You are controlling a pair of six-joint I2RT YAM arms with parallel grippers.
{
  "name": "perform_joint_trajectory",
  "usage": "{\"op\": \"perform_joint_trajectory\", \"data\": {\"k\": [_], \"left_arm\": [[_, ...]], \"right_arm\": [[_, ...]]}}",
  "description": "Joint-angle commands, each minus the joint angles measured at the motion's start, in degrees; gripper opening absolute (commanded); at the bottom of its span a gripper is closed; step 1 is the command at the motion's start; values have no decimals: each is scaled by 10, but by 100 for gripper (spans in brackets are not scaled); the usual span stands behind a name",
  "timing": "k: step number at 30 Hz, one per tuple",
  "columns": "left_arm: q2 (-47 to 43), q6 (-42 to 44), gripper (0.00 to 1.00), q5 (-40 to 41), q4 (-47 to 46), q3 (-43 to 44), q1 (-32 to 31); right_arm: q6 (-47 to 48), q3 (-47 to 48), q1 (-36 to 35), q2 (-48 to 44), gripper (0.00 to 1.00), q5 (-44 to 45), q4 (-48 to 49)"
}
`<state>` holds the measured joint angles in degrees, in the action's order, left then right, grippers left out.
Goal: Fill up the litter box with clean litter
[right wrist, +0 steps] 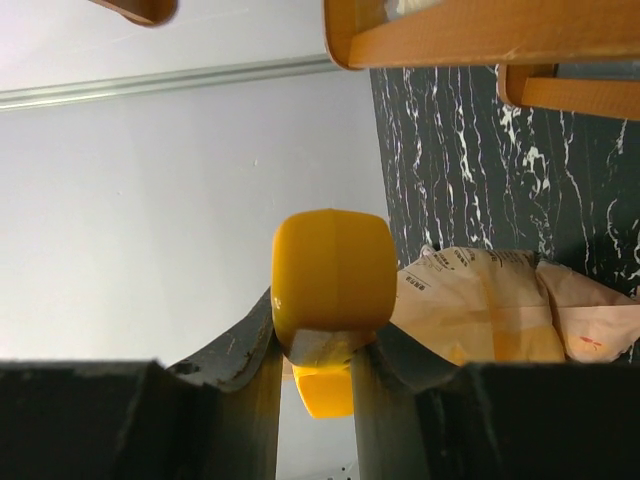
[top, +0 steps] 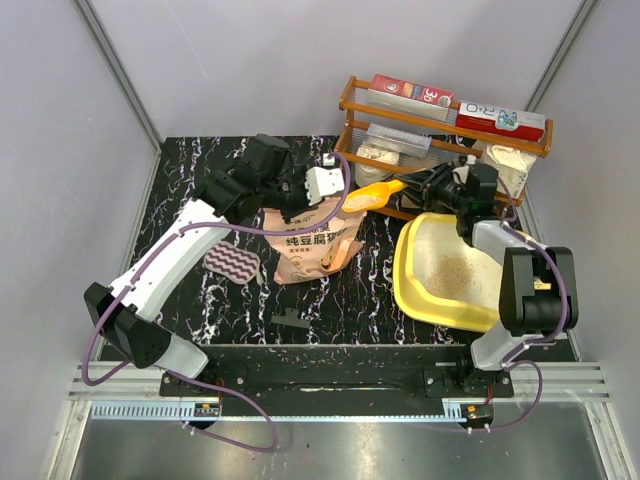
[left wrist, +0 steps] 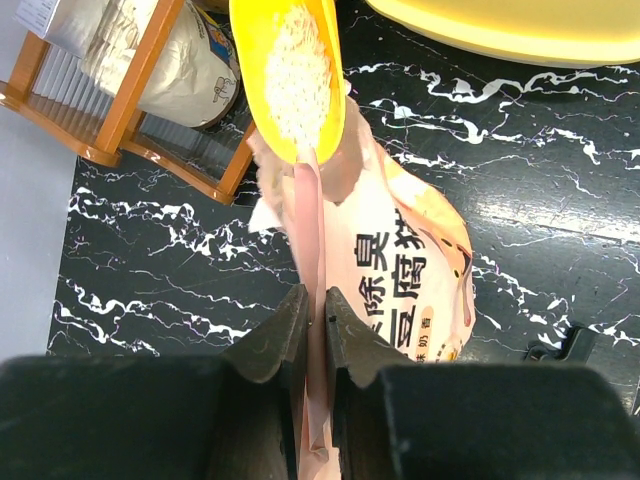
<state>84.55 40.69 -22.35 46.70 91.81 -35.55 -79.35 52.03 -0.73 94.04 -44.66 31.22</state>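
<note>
The yellow litter box [top: 412, 262] sits at the right with a patch of beige litter [top: 456, 270] in it; its rim shows in the left wrist view [left wrist: 520, 30]. The peach-orange litter bag [top: 315, 248] stands mid-table. My left gripper [top: 322, 186] is shut on the bag's top edge [left wrist: 312, 250], holding the mouth up. My right gripper [top: 428, 186] is shut on the handle of the yellow-orange scoop [top: 375, 196], which hovers over the bag's mouth. The scoop [left wrist: 290, 70] is full of litter granules [left wrist: 297, 85]. In the right wrist view the scoop's handle [right wrist: 333, 270] sits between the fingers [right wrist: 262, 350].
A wooden rack [top: 440, 125] with boxes and white sacks [top: 510, 165] stands behind the litter box, close to the right arm. A striped pad [top: 233, 264] and a small black piece [top: 291, 319] lie left of and in front of the bag.
</note>
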Motion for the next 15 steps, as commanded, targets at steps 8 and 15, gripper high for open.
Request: {"op": "perform_joint_trajectory", "data": {"k": [8, 15], "left_arm": [[1, 4, 14, -1, -1, 26, 0], [10, -9, 14, -30, -1, 37, -1]], "right_arm": [[11, -25, 71, -95, 0, -38, -9], [43, -38, 137, -155, 0, -67, -77]]}}
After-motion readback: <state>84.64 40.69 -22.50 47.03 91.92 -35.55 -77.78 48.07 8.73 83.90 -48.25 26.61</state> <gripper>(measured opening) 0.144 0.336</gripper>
